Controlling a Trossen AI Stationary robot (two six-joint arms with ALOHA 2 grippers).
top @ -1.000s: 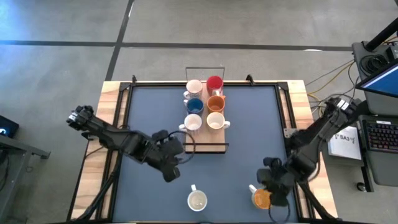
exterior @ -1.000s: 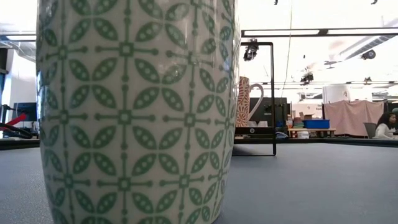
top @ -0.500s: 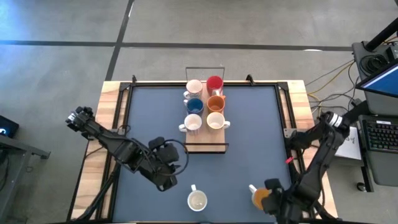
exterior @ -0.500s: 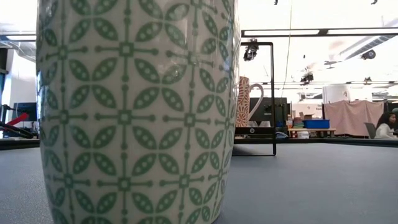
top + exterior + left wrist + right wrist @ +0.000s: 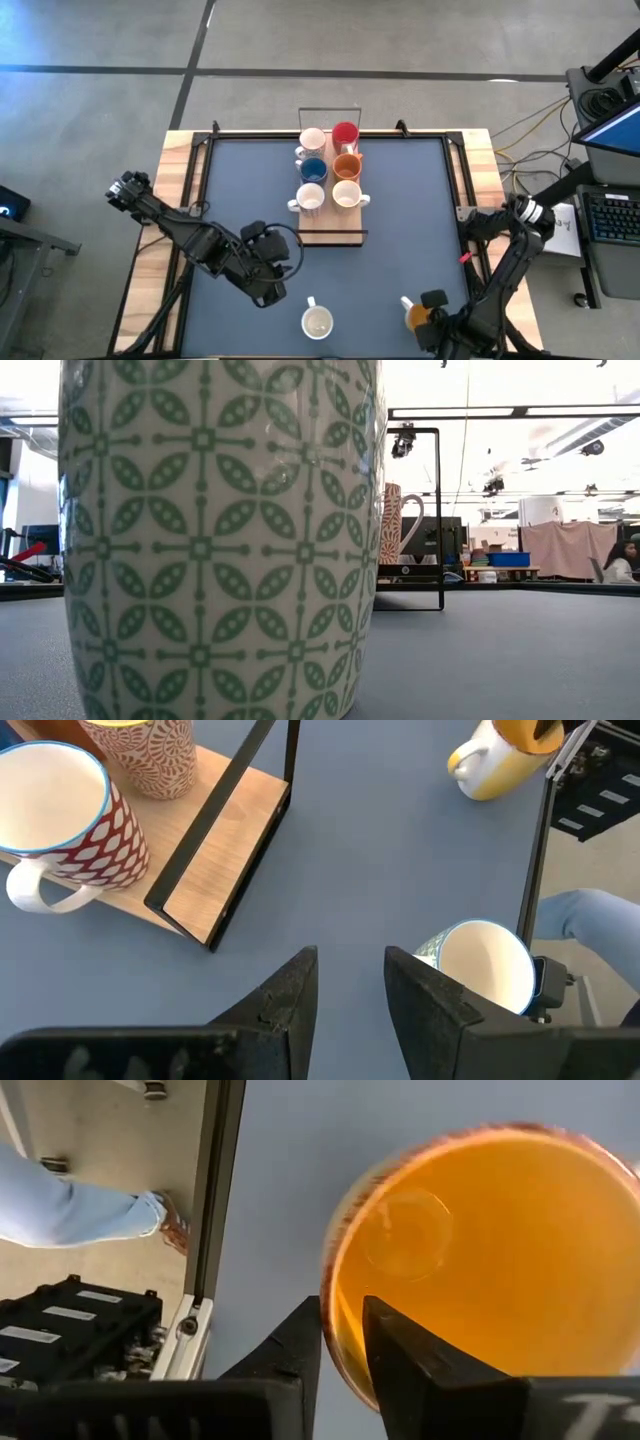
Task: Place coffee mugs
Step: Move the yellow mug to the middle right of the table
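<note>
Six coffee mugs stand in two rows on the light-wood tray [image 5: 335, 232] at the table's far middle. A white mug with a green leaf pattern [image 5: 317, 322] [image 5: 480, 965] [image 5: 220, 540] stands on its base near the near edge. An orange mug [image 5: 420, 318] [image 5: 492, 765] with a pale handle is to its right. My right gripper [image 5: 437, 324] [image 5: 342, 1350] is closing on that orange mug [image 5: 500, 1260]. My left gripper [image 5: 268, 290] [image 5: 350, 985] hovers open between the tray and the white mug and holds nothing. My right gripper is about to grip the orange mug by its rim [image 5: 335, 1330], on the side away from the handle. One finger [image 5: 400, 1355] is inside the mug and the other [image 5: 290, 1355] outside, coming from above. The mug's base is on the table.
A black wire frame [image 5: 330, 110] rises at the tray's far end [image 5: 438, 510]. A person's jeans leg and shoe [image 5: 90, 1210] [image 5: 590, 915] stand just beyond the table's near edge. Bare blue table lies left and right of the tray.
My right gripper has moved toward the near edge and settled at the orange mug, the arm folding in behind it. My left gripper has drawn back from the tray's near end, toward the near edge and slightly left. The mugs have stayed in place.
</note>
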